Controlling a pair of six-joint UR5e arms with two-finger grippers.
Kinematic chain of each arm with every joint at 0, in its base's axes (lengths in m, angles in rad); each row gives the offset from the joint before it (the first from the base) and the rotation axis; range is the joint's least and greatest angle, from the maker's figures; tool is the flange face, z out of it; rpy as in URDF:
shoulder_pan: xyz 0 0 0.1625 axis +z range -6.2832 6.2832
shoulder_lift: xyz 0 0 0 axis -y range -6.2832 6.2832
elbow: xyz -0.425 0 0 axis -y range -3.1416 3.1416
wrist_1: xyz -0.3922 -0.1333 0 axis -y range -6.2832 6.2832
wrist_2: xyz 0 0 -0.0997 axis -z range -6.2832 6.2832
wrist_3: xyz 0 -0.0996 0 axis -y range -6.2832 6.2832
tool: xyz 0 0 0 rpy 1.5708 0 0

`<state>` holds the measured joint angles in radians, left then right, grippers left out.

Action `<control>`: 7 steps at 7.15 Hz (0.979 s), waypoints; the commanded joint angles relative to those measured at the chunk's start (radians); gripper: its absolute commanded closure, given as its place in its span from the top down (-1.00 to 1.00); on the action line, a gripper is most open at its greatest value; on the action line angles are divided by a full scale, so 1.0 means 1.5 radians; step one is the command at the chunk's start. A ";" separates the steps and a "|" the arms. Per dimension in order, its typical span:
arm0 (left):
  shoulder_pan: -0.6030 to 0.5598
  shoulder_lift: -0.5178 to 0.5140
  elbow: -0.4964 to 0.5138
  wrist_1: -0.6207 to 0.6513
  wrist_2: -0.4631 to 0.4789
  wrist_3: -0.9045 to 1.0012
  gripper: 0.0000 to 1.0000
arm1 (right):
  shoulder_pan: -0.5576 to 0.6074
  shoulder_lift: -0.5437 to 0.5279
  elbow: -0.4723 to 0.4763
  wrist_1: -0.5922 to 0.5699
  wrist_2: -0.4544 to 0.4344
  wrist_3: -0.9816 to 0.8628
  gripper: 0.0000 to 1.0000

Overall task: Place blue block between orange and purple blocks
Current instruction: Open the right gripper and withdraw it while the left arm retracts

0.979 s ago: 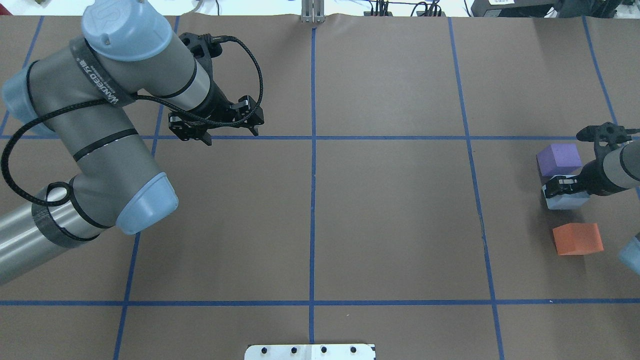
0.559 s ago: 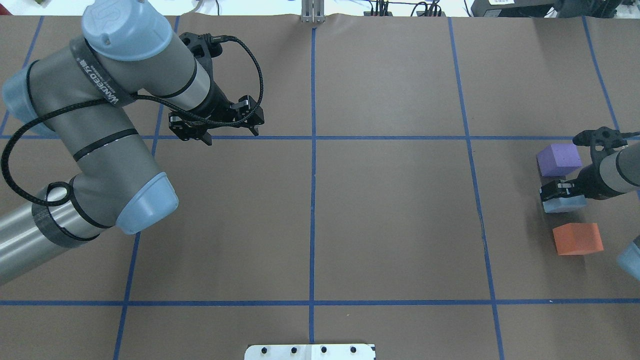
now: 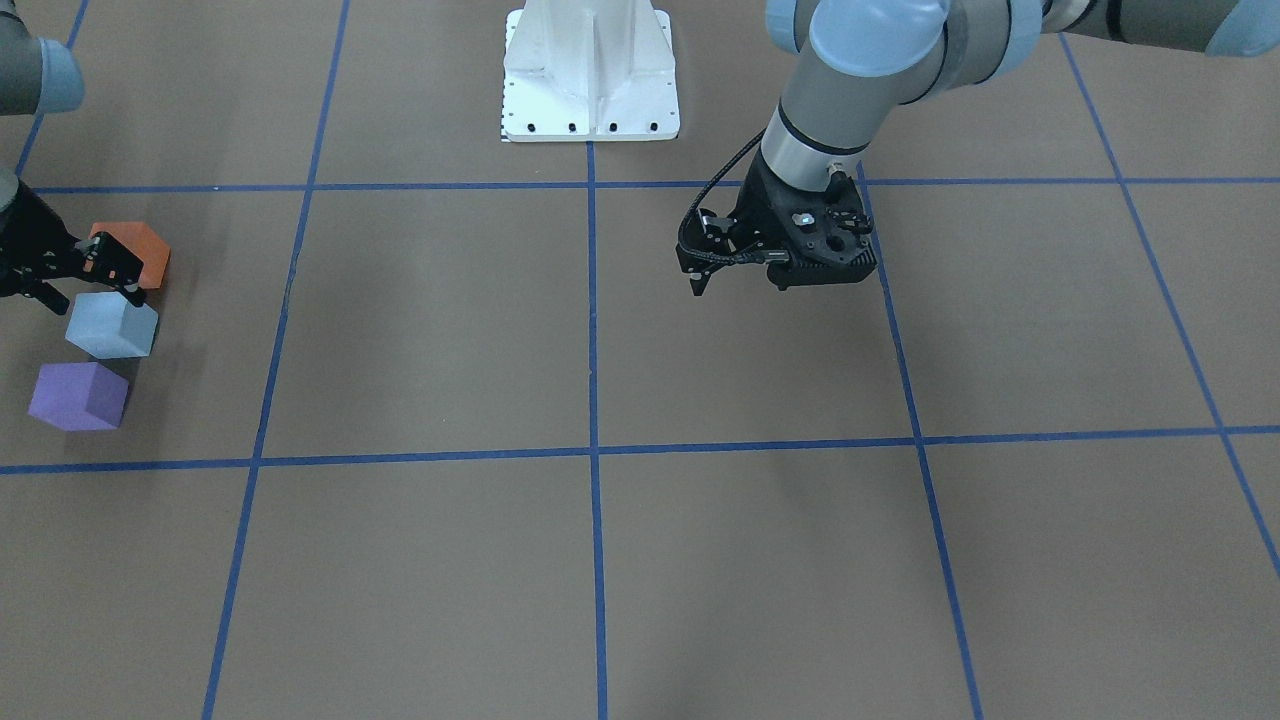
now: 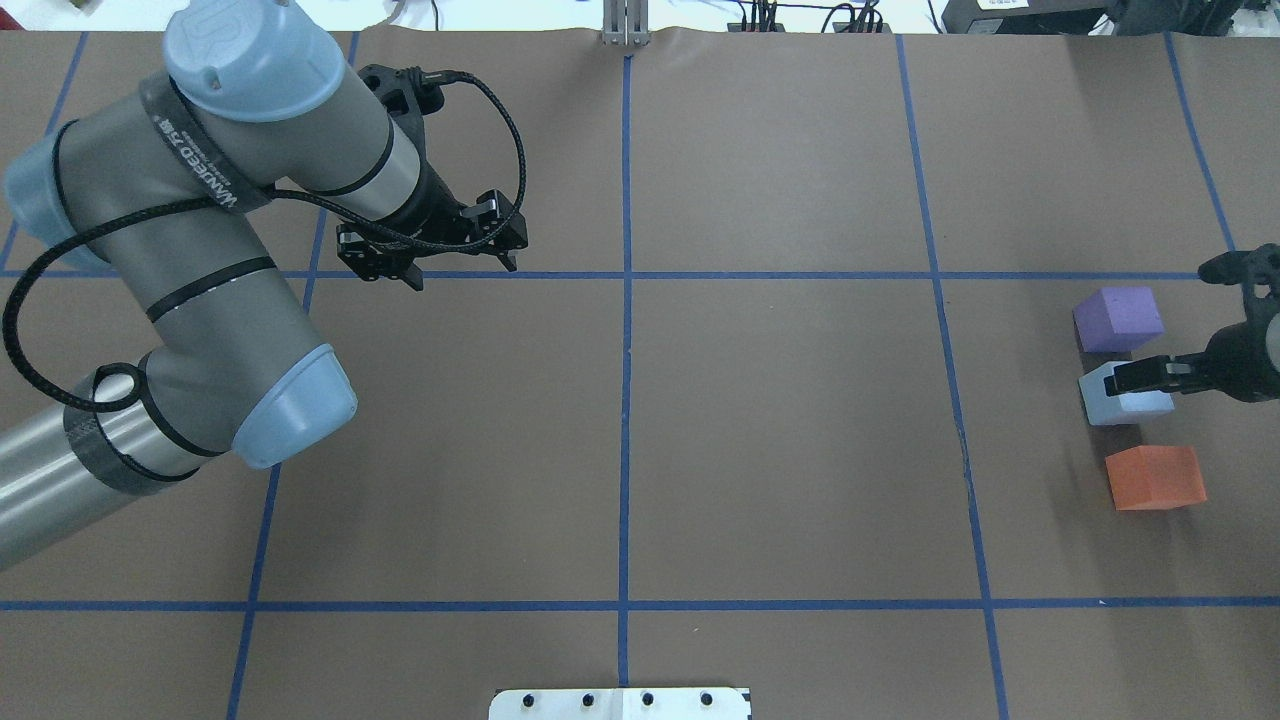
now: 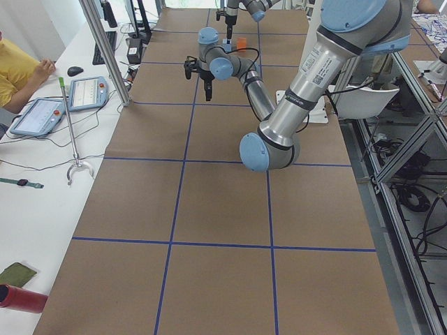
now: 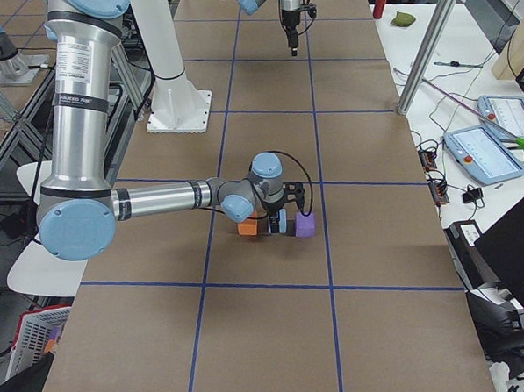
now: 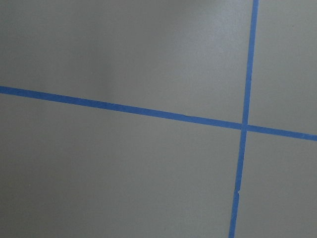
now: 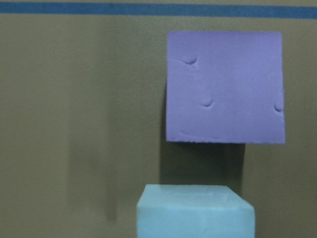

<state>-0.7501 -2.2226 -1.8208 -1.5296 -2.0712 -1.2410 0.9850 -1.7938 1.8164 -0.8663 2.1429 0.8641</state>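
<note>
Pale blue foam block (image 4: 1125,405): it sits flat on the brown paper-covered table (image 4: 780,450) at the right edge of the overhead view, in the gap between its two neighbours.
Purple foam cube (image 4: 1118,318): just above the blue one in that view, with a narrow strip of shadowed table showing between them in the right wrist view.
Orange foam block (image 4: 1155,478): just below and a little right of it, apart from it, so the row runs slightly crooked.
Right gripper (image 3: 82,288): from across the table its jaws look spread, hanging over the blue block and gripping nothing; no finger shows in its own wrist view.
Why so: I'd say the block rests on its own now, and the spread jaws allow a lift without dragging it.
Left gripper (image 4: 465,272): open-handed and empty in the upper left of the overhead view, well apart from the blocks and out of the way.
Stage: the placing looks done to me; pulling clear remains.
Risk: a fingertip catching the light foam could shove the row.
</note>
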 commanded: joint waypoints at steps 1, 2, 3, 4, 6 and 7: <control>0.000 0.001 0.000 0.000 -0.002 0.001 1.00 | 0.141 -0.016 0.025 -0.008 0.104 -0.064 1.00; -0.005 0.005 -0.007 0.001 -0.007 0.009 1.00 | 0.193 -0.012 0.026 -0.057 0.132 -0.132 1.00; -0.014 0.018 -0.022 0.007 -0.008 0.022 1.00 | 0.223 0.024 0.027 -0.128 0.145 -0.173 1.00; -0.033 0.071 -0.059 0.006 -0.006 0.097 1.00 | 0.258 0.066 0.024 -0.223 0.145 -0.235 1.00; -0.137 0.217 -0.101 0.002 -0.033 0.328 1.00 | 0.309 0.157 0.023 -0.396 0.138 -0.367 1.00; -0.232 0.282 -0.102 0.002 -0.109 0.448 1.00 | 0.308 0.160 0.023 -0.400 0.138 -0.372 1.00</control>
<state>-0.9535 -1.9216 -1.9616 -1.5249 -2.1377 -0.7820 1.4308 -1.5860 1.8520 -1.4055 2.3508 0.3541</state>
